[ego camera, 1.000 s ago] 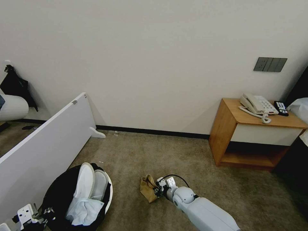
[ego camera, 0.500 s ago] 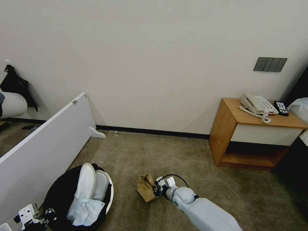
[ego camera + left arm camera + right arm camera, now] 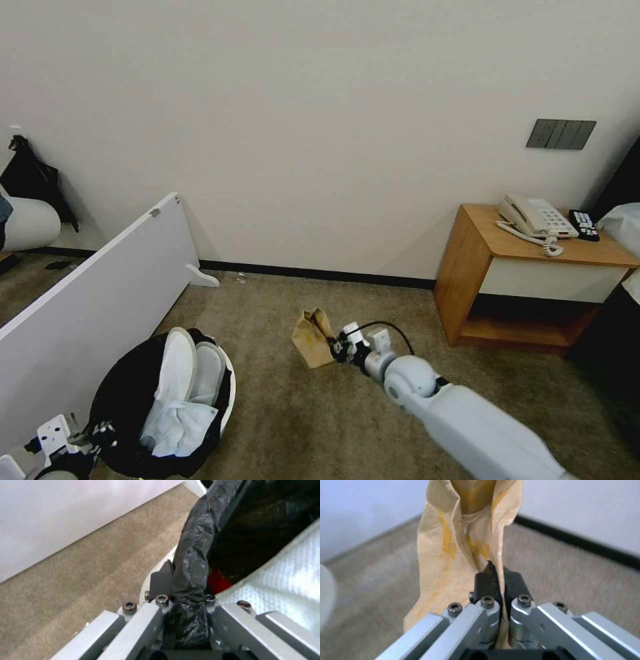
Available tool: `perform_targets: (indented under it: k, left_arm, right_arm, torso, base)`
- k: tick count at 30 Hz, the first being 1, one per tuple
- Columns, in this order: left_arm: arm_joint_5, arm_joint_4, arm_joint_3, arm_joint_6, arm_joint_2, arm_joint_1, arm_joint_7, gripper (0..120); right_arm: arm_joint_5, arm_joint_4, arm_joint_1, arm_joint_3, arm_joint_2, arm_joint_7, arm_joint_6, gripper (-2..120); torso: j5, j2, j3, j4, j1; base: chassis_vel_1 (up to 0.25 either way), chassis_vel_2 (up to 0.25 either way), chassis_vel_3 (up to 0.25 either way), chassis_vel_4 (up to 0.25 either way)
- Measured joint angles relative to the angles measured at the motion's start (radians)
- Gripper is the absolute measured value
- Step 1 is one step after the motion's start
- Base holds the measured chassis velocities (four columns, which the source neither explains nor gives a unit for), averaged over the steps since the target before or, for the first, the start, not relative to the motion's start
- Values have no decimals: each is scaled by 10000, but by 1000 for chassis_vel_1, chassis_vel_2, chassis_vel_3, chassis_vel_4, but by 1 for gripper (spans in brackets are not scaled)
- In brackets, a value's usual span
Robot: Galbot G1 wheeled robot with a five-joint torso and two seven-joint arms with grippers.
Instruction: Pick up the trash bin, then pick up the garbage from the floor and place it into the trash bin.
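With slippers (image 3: 190, 363) and tissue already in the trash bin (image 3: 227, 390) gripped by the left hand (image 3: 186, 600), the right hand (image 3: 496, 580) pinches the brown paper bag (image 3: 453, 555), not yet binned.

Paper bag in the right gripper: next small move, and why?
Probably swing the right gripper left toward the trash bin. Its fingers are shut on the brown paper bag, which hangs beside the bin, not over it, while the left gripper clamps the bin's bagged rim.
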Motion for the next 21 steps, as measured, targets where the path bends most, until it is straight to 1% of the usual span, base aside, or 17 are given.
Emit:
perform_targets:
  k: [1, 2, 3, 4, 5, 6, 8, 9, 11, 12, 14, 15, 17, 18, 20, 21]
  left_arm:
    - [-136, -62, -24, 0, 49, -28, -62, 2]
    - [-136, -62, -24, 0, 49, -28, -62, 2]
    - [-417, -163, -64, 1, 142, -59, -192, 2]
    - [-579, -241, -88, 3, 226, -70, -243, 2]
    - [-579, -241, -88, 3, 226, -70, -243, 2]
    - [-609, -268, -97, 3, 255, -70, -259, 2]
    - [-724, -360, -101, 7, 325, -57, -287, 2]
    - [-724, -360, -101, 7, 325, -57, -287, 2]
    - [-757, -437, -98, 10, 370, -20, -302, 2]
    - [-757, -437, -98, 10, 370, -20, -302, 2]
    - [-787, -522, -59, 12, 405, 36, -311, 2]
    - [-787, -522, -59, 12, 405, 36, -311, 2]
    - [-802, -605, -29, 17, 447, 87, -321, 2]
    - [-802, -605, -29, 17, 447, 87, -321, 2]
    - [-803, -654, 5, 19, 480, 133, -322, 2]
    - [-803, -654, 5, 19, 480, 133, -322, 2]
  right_arm:
    - [54, 686, 31, 150, -292, 141, 1, 0]
    - [54, 686, 31, 150, -292, 141, 1, 0]
    - [124, 1703, 66, 422, -574, 325, -2, 0]
    - [265, 2601, 129, 682, -757, 464, -36, 0]
    - [265, 2601, 129, 682, -757, 464, -36, 0]
    - [358, 2940, 162, 763, -814, 505, -68, 0]
    - [934, 3954, 394, 939, -931, 726, -205, 0]
    - [934, 3954, 394, 939, -931, 726, -205, 0]
    - [1560, 4706, 720, 909, -925, 869, -287, 0]
    - [1560, 4706, 720, 909, -925, 869, -287, 0]
    - [2209, 5333, 1071, 718, -817, 1016, -356, 0]
    - [2209, 5333, 1071, 718, -817, 1016, -356, 0]
    - [3013, 5933, 1544, 405, -590, 1232, -485, 0]
    - [3013, 5933, 1544, 405, -590, 1232, -485, 0]
    - [3705, 6242, 2004, 51, -388, 1459, -606, 0]
    - [3705, 6242, 2004, 51, -388, 1459, -606, 0]
  torso:
    - [-3, 0, 0, -7, 0]
    - [-3, 0, 0, -7, 0]
    - [2, 0, 0, -3, 1]
    - [-2, 0, 0, -1, 1]
    - [-2, 0, 0, -1, 1]
    - [0, 0, 0, -2, 1]
    - [-2, 0, 0, -3, 0]
    - [-2, 0, 0, -3, 0]
    - [-2, 0, 0, -3, 1]
    - [-2, 0, 0, -3, 1]
    - [-1, 0, 0, -1, 1]
    - [-1, 0, 0, -1, 1]
    - [-1, 0, 0, -3, 1]
    - [-1, 0, 0, -3, 1]
    - [-3, 0, 0, -1, 0]
    - [-3, 0, 0, -1, 0]
  base:
    - [0, 0, 0, 0]
    - [0, 0, 0, 0]
    - [0, 0, 0, 0]
    - [0, 0, 0, 0]
    - [0, 0, 0, 0]
    - [0, 0, 0, 0]
    - [0, 0, 0, 0]
    - [0, 0, 0, 0]
    - [0, 0, 0, 0]
    - [0, 0, 0, 0]
    - [0, 0, 0, 0]
    - [0, 0, 0, 0]
    - [0, 0, 0, 0]
    - [0, 0, 0, 0]
    - [0, 0, 0, 0]
    - [0, 0, 0, 0]
